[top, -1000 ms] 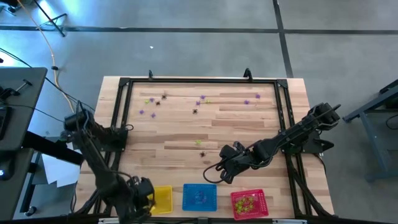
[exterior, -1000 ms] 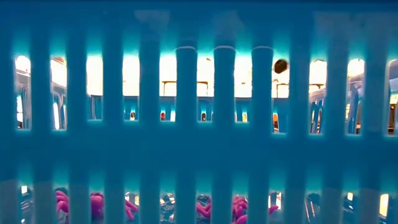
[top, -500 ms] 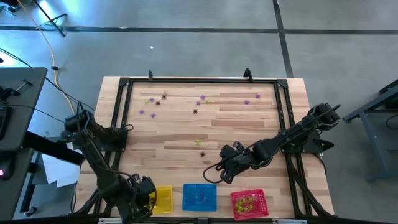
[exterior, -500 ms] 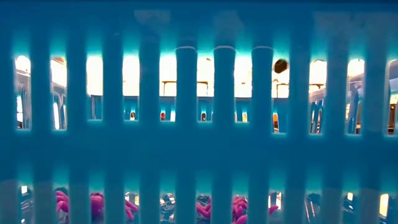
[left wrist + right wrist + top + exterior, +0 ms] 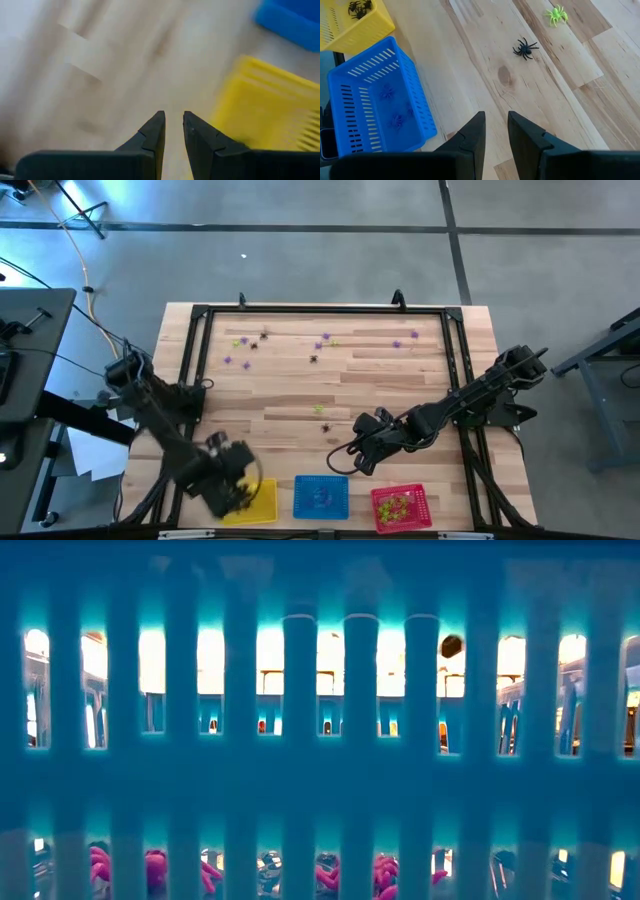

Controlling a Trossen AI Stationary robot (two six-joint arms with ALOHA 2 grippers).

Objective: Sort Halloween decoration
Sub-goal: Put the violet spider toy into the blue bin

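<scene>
From where I sit, my left gripper [image 5: 232,486] hangs over the near-left corner of the pale wooden plank table [image 5: 290,395], at the edge of the square yellow mesh basket [image 5: 258,500]; its fingers [image 5: 156,131] stand slightly parted with nothing between them. That basket already has black spiders [image 5: 359,6] in it. Next along, the square blue mesh basket [image 5: 321,496] holds purple ones [image 5: 387,91], and the square red mesh basket [image 5: 401,507] holds yellow-green ones.

The remaining tiny plastic spider trinkets lie loose: a scatter near the far edge [image 5: 262,338], and a black spider [image 5: 524,48] with a yellow-green spider [image 5: 556,14] near the table's middle, just ahead of my right gripper [image 5: 362,456], whose fingers [image 5: 472,134] are a little apart and empty.

I judge these trinkets to be almost weightless, with springy thin legs that could flick away under a careless pinch. I would close on the body, straight down, not on a leg.

The wood looks smooth and flat, so they may skid. A black frame rims the table; grey floor surrounds it.
</scene>
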